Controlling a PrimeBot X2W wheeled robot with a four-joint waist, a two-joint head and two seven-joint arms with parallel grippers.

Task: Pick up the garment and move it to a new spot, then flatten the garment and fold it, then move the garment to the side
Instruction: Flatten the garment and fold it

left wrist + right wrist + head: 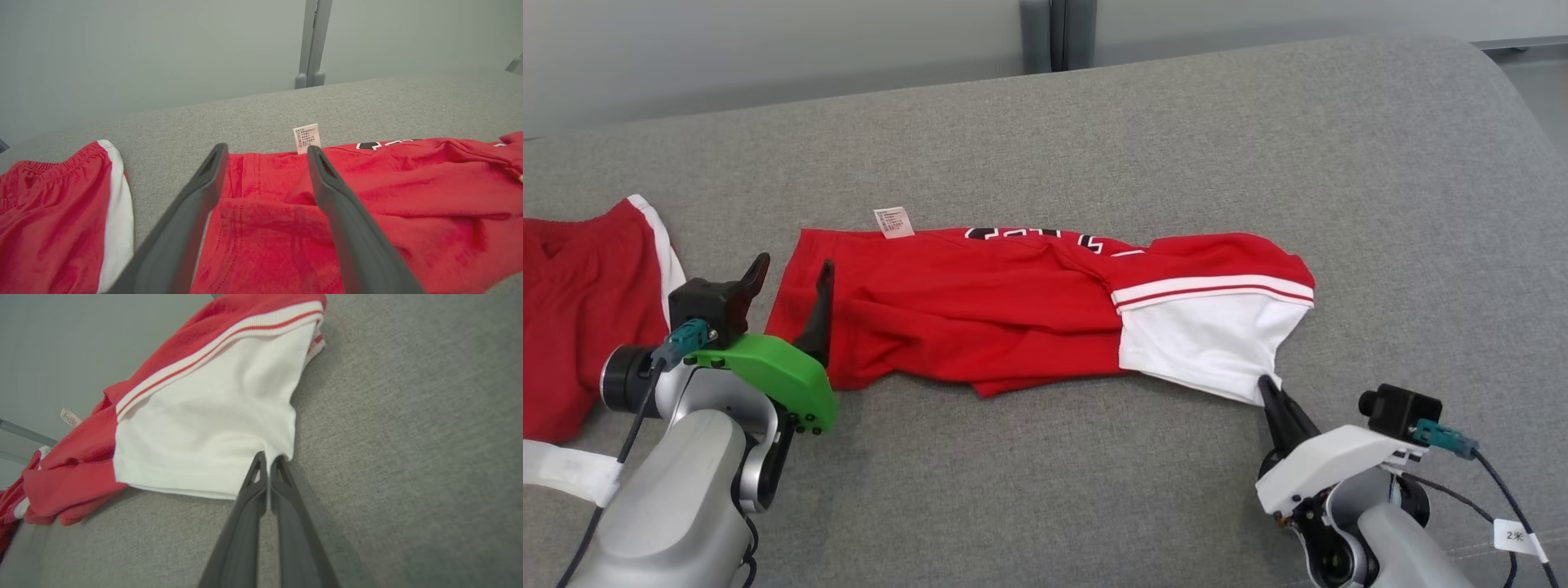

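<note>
The right gripper's (1267,385) two dark fingers were pinched together on the lowest corner of the white panel of the garment (956,310), at four o'clock in the head view. The left gripper (794,271) stood spread wide and held nothing, its fingers straddling the red hem towards nine o'clock. The garment lay rumpled lengthwise across the middle of the grey cushion (1094,490). It was red, with a striped white band, dark lettering and a care label (894,222) on its twelve o'clock edge. Red shorts (572,327) lay further towards nine.
</note>
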